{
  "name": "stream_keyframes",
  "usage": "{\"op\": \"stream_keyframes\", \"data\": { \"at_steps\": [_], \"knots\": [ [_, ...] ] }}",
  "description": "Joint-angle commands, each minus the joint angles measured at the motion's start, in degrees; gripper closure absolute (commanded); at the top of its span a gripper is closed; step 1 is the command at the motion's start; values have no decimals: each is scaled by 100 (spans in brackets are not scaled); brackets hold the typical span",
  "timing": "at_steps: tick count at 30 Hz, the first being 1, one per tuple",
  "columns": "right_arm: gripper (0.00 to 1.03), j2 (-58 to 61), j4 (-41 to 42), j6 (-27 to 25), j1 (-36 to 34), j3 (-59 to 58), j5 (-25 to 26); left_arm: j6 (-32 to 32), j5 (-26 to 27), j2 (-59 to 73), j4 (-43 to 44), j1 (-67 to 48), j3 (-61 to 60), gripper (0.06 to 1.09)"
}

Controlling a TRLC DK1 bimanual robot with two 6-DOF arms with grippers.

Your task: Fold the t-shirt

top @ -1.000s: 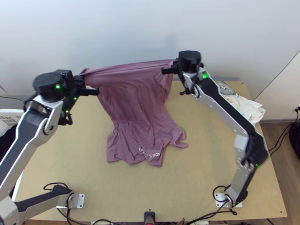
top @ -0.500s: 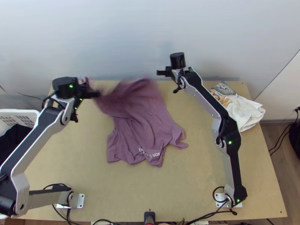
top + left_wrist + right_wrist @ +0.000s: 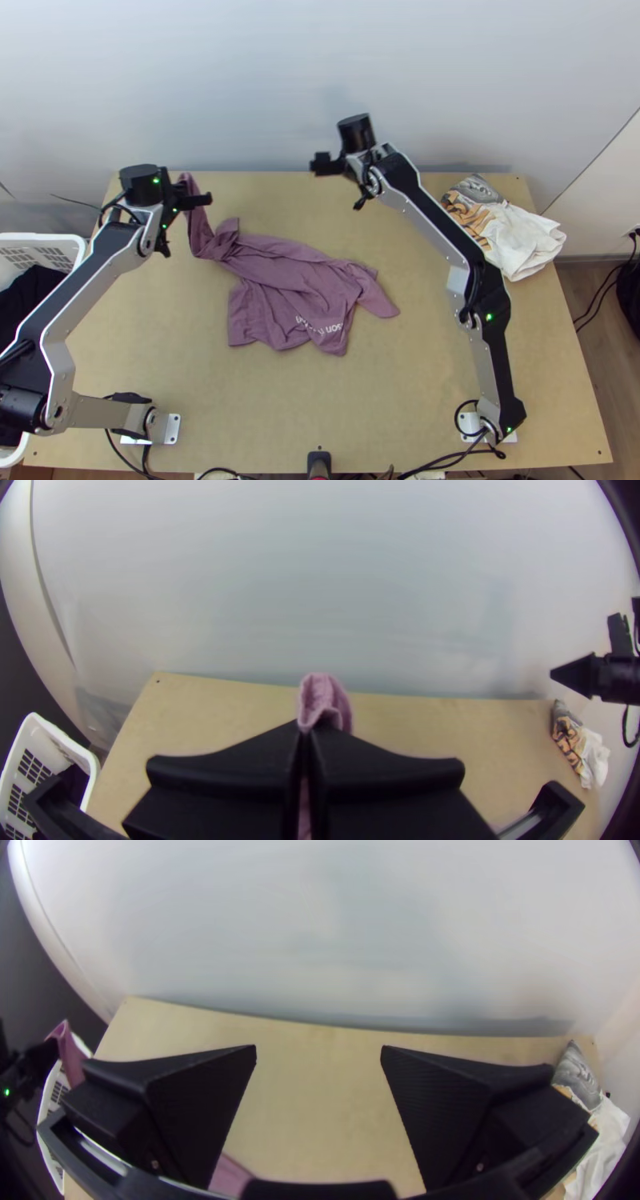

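T-shirt's [image 3: 300, 280] raised side has dropped, right gripper [image 3: 319, 1055] has shifted inward.
Near end's loose on the table [image 3: 432, 384], print showing, middle's bunched, far-left end's pinched up in the left gripper [image 3: 306, 732]. Right one's wide open, empty. No neat fold tbh, so spreading and folding both look left.

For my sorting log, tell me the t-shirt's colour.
Dusty purple-mauve, with white lettering; the t-shirt shows best in the top view.
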Motion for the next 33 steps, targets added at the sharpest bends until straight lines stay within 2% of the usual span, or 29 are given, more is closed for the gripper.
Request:
{"op": "stream_keyframes", "data": {
  "at_steps": [1,10,15,22,28,33],
  "knots": [
    [15,-566,-790,-180,827,-380,-146,-74,119,198,17,127,53,105],
    [12,-434,-1994,-487,2119,-372,-463,-136,128,427,17,171,272,105],
    [12,-241,-2354,-830,2735,-380,-577,-162,128,462,17,197,272,105],
    [12,5,-2363,-944,3306,-275,-1087,-250,119,462,0,206,141,105],
    [12,278,-2372,-953,3710,-222,-1816,-276,128,462,0,206,114,105],
    [12,480,-2372,-988,3974,-161,-1913,-285,128,488,0,206,88,105]
  ]
}}
